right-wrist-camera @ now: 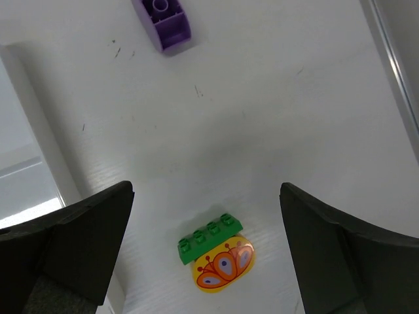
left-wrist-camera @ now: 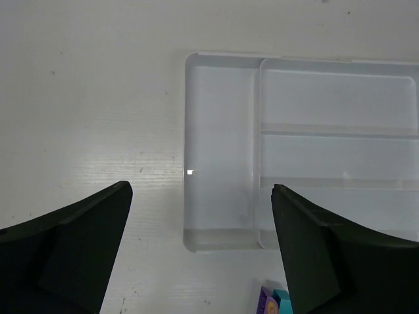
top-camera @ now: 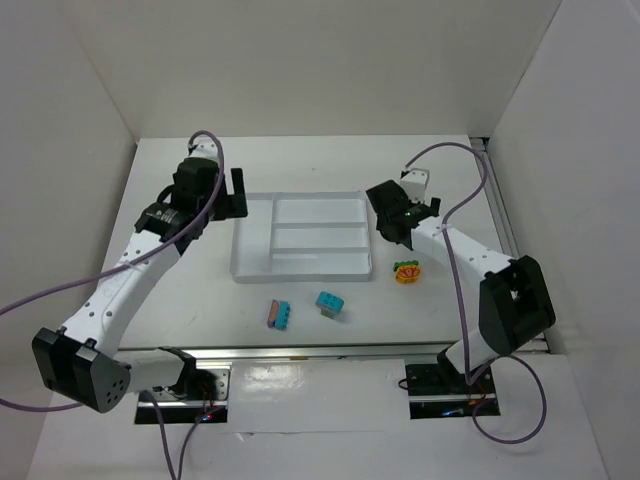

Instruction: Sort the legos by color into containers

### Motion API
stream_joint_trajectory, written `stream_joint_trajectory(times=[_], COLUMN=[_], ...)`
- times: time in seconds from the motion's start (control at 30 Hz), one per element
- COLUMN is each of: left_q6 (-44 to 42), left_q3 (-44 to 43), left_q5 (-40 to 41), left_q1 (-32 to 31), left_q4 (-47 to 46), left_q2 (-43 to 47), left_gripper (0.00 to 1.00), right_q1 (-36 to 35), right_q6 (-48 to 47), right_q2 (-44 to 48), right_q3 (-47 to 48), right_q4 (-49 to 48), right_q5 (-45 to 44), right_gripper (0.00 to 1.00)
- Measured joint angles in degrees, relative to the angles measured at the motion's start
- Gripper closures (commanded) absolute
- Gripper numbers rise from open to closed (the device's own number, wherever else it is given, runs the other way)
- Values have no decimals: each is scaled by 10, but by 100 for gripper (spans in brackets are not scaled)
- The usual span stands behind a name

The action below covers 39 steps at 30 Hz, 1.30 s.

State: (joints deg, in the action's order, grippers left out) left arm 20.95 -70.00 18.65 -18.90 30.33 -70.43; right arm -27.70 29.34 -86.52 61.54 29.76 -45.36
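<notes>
The white tray (top-camera: 300, 238) lies mid-table, and its compartments hold no bricks. My left gripper (top-camera: 238, 192) hovers at the tray's left end, open and empty. In the left wrist view (left-wrist-camera: 201, 191) it is over the tall narrow section (left-wrist-camera: 219, 150). A purple-and-cyan stack (top-camera: 280, 315) peeks in at that view's bottom (left-wrist-camera: 272, 302). A cyan brick (top-camera: 330, 303) lies near it. My right gripper (top-camera: 395, 228) is open above a green brick (right-wrist-camera: 208, 238) stacked on a yellow-orange piece (right-wrist-camera: 224, 267), right of the tray (top-camera: 407, 271). A purple brick (right-wrist-camera: 163, 23) lies beyond.
White walls enclose the table on the left, back and right. A metal rail (top-camera: 500, 215) runs along the right edge and shows in the right wrist view (right-wrist-camera: 393, 72). The purple brick does not show in the top view.
</notes>
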Motion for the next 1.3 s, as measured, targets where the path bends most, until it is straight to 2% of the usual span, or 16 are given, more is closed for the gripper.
stream_joint_trajectory(times=[0.2, 0.33, 0.53, 0.7, 1.07, 1.3], left_q6=[-28, -46, -58, -42, -6, 3], left_q3=[-12, -39, -101, -103, -103, -133], left_q5=[-29, -37, -44, -60, -79, -74], left_q1=[-4, -10, -21, -53, -71, -71], left_q4=[29, 31, 40, 49, 55, 67], left_q2=[-13, -31, -104, -137, -181, -196], left_gripper=[0, 0, 1, 1, 0, 0], right_q1=[13, 72, 153, 190, 218, 218], right_q6=[-34, -72, -113, -130, -182, -193], right_q2=[-13, -21, -105, -174, -332, -372], right_q3=[1, 24, 142, 199, 350, 370], right_q4=[-2, -10, -15, -13, -3, 6], right_q5=[62, 147, 227, 279, 330, 342], right_gripper=[0, 0, 0, 0, 2, 5])
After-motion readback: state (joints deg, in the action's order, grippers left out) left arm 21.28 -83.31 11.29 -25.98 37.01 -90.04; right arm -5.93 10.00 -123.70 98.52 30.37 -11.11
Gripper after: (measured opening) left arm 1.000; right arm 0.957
